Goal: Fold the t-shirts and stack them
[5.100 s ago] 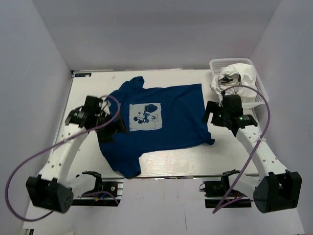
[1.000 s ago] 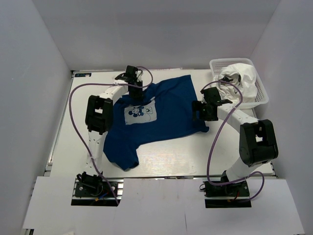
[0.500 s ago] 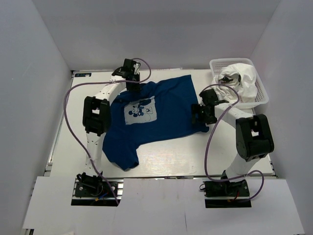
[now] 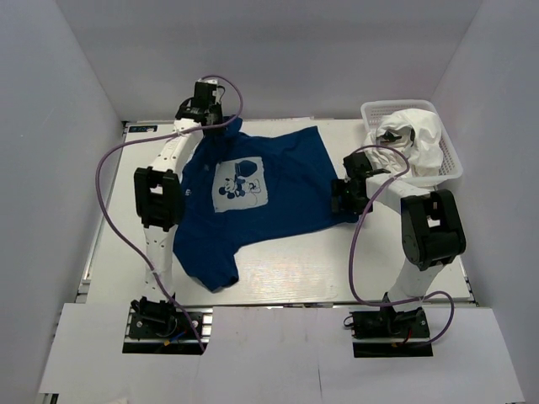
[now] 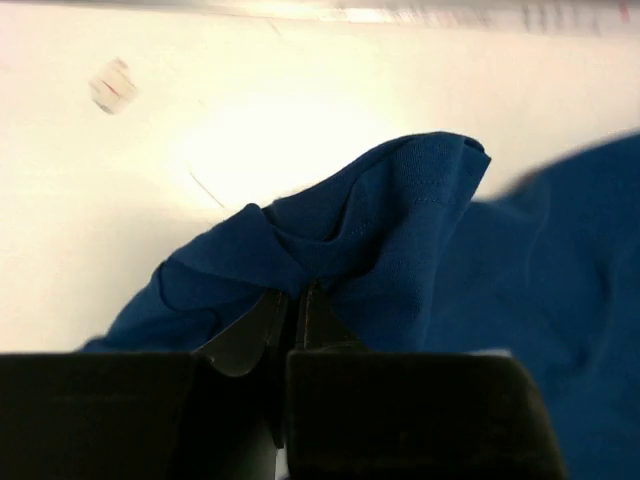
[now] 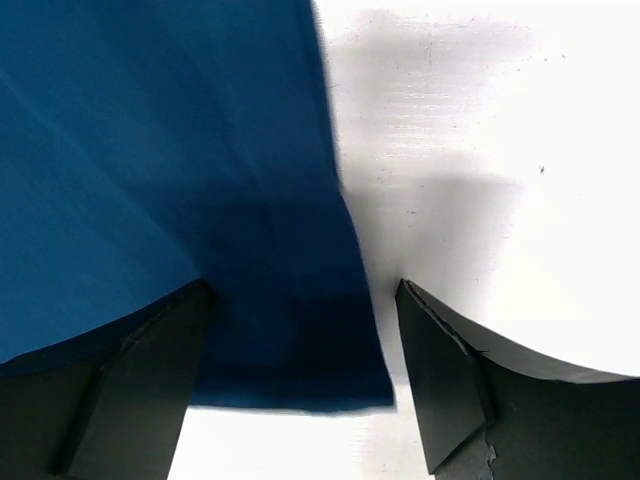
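Observation:
The navy blue t-shirt (image 4: 278, 189) lies spread on the table, its pale mouse print (image 4: 240, 183) facing up. My left gripper (image 4: 217, 124) is at the shirt's far left corner and is shut on a bunched fold of navy cloth (image 5: 380, 220), with the jaws pressed together (image 5: 297, 297). My right gripper (image 4: 344, 199) is open at the shirt's right edge. Its fingers straddle a corner of the navy hem (image 6: 290, 330) lying flat on the table, midway point (image 6: 302, 290). The white t-shirt (image 4: 413, 133) is crumpled in the basket.
The white lattice basket (image 4: 452, 164) stands at the far right corner, just behind the right arm. A purple cable loops off each arm. The back wall rises close behind the left gripper. Bare tabletop (image 4: 337, 261) shows in front of the shirt.
The left gripper has closed on the shirt's far left corner and carried it toward the back wall, dragging the shirt that way. The right gripper has shifted slightly left over the hem corner.

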